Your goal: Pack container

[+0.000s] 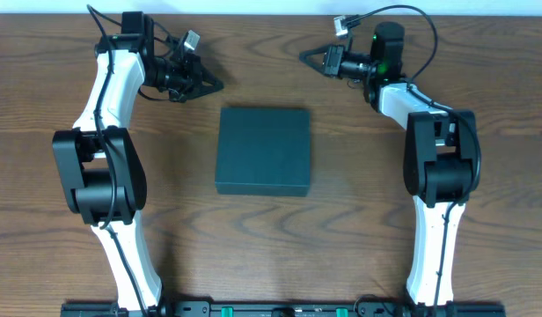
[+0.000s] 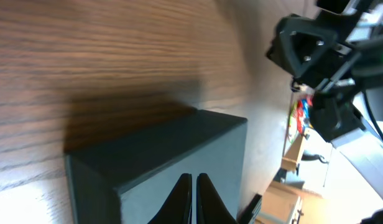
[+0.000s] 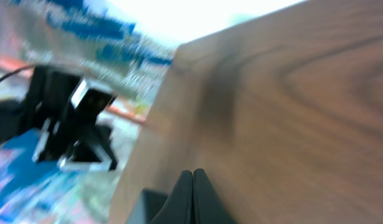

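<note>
Near strip: bare wooden table (image 1: 280, 255) lies between the two arm bases, in front of the box. It gives good room for a low wrist swing.
Container: the dark teal container (image 1: 263, 150) lies flat at the middle of the table with its lid down. It sits square to the table's edges and apart from both arms.
Left gripper: the left gripper (image 1: 216, 85) is clenched on nothing. It hangs just beyond the box's far left corner, tips pointing inward.
Right gripper: the right gripper (image 1: 303, 57) is also pressed shut and empty. It sits farther back, off the far right corner, pointing at its partner.
Goods: no packets or other things to pack show in any view.
Step in hand: I'd judge this the very start, since the lid has to come up first.
Doing it well: spread one pair of fingers before descending and take the lid's free edge. I cannot tell which side is hinged. The other arm should steady a wall, as the box looks likely to slide on smooth wood.
Room: there is wide bare wood to either side of the box. The tight spot is behind it, where the grippers face each other, so move one at a time.
Far edge: the table's back edge runs close behind the right gripper, with blurred clutter beyond it.
</note>
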`<state>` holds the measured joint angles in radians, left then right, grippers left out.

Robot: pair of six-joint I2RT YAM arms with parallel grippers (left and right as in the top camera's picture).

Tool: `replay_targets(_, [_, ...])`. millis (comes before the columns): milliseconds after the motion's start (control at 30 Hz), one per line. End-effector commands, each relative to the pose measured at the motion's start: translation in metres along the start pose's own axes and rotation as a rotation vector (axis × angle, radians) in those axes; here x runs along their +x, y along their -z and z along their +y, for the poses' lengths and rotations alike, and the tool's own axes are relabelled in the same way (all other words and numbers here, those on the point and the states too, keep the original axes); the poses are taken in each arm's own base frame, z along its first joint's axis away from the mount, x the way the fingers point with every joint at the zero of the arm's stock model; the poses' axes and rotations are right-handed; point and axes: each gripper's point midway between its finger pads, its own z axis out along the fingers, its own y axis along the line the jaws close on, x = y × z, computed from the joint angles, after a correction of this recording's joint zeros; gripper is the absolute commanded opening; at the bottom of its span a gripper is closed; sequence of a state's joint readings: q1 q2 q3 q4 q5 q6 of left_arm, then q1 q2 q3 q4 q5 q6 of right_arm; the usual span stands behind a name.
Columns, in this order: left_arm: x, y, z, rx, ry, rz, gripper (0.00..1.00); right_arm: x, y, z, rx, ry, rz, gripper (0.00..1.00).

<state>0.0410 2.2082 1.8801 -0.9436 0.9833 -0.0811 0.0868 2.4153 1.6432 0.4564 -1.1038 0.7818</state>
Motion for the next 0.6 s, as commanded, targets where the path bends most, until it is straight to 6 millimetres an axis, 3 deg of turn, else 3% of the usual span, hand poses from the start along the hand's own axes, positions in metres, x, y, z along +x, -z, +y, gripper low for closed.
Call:
replay_targets(0, [-0.018,0.021,-0.014,-0.094,0.005,-0.081,0.06,-0.042,0.019,-0.021,0.116,0.012,-0.154,0.02])
replay_targets(167, [-0.045,0.047,-0.016,-0.242,0.025,-0.199,0.06,-0.081,0.049,-0.051,0.282,0.002,-0.330,0.02])
replay_targets(233, [-0.047,0.056,-0.024,-0.259,0.017,-0.213,0.06,-0.090,0.055,-0.051,0.297,0.005,-0.353,0.02])
replay_targets(400, [-0.032,0.076,-0.047,-0.274,0.012,-0.197,0.06,-0.111,0.061,-0.032,0.321,0.048,-0.333,0.02])
replay_targets(567, [-0.011,0.103,-0.082,-0.278,-0.072,-0.219,0.06,-0.123,0.067,0.004,0.381,0.123,-0.254,0.02])
